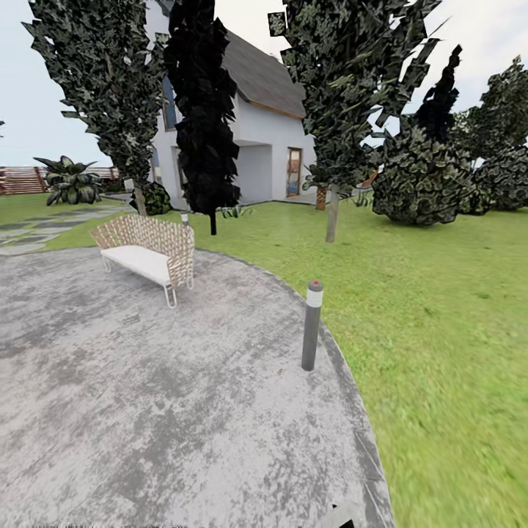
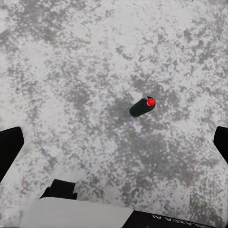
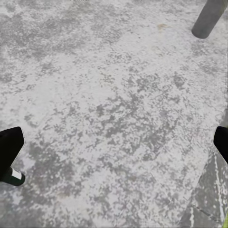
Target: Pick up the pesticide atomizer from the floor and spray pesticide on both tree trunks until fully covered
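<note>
The pesticide atomizer [image 2: 142, 107] is a small dark bottle with a red dot on top, standing on mottled grey paving under my left gripper [image 2: 114, 147]. That gripper is open, empty and well above the bottle. My right gripper [image 3: 114, 147] is open too, with bare paving between its fingers. A small dark bottle with a pale patch [image 3: 14, 176], likely the same atomizer, peeks out beside one fingertip [image 3: 9, 145]. In the head view, two trees stand on the lawn, with thin trunks at the left [image 1: 139, 199] and at the centre right [image 1: 333, 214].
A grey bollard light [image 1: 312, 326] with a red top stands at the rim of the round paved patio [image 1: 147, 411]; its base [image 3: 208, 19] appears in the right wrist view. A wicker bench [image 1: 147, 249], a dark cypress [image 1: 202, 117], bushes [image 1: 422, 176] and a white house [image 1: 268, 147] lie beyond.
</note>
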Motion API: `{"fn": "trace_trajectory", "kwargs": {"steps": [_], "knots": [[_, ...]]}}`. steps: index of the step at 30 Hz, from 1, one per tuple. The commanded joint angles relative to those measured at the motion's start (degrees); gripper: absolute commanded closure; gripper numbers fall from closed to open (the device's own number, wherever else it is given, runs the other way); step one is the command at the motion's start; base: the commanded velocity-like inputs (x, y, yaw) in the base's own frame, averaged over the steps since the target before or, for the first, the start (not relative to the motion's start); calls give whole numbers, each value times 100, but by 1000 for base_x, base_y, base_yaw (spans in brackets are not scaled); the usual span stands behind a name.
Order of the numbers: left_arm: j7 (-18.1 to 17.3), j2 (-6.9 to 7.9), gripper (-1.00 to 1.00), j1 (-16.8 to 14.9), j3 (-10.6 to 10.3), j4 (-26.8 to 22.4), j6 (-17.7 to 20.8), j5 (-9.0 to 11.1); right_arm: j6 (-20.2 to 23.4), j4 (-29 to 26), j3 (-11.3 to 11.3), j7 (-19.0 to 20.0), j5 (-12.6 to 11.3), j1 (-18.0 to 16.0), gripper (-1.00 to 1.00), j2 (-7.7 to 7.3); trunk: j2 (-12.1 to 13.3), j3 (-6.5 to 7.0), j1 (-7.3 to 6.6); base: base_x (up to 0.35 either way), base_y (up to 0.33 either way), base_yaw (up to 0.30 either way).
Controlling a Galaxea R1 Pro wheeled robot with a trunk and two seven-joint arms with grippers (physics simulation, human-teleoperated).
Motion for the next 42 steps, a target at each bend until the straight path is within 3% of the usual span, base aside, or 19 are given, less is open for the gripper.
{"fn": "trace_trajectory", "kwargs": {"steps": [1, 25, 42], "knots": [[0, 0, -100, 0, 0, 0, 0, 0, 0, 0, 1, 0, 0, 0, -100, 0, 0, 0, 0, 0, 0, 238], [0, 0, -100, 0, 0, 0, 0, 0, 0, 0, 1, 0, 0, 0, -100, 0, 0, 0, 0, 47, -43, 64], [0, 0, -100, 0, 4, 0, 0, 0, 0, 0, 1, 0, 0, 0, -100, 0, 0, 0, 0, 5, -5, 279]]}}
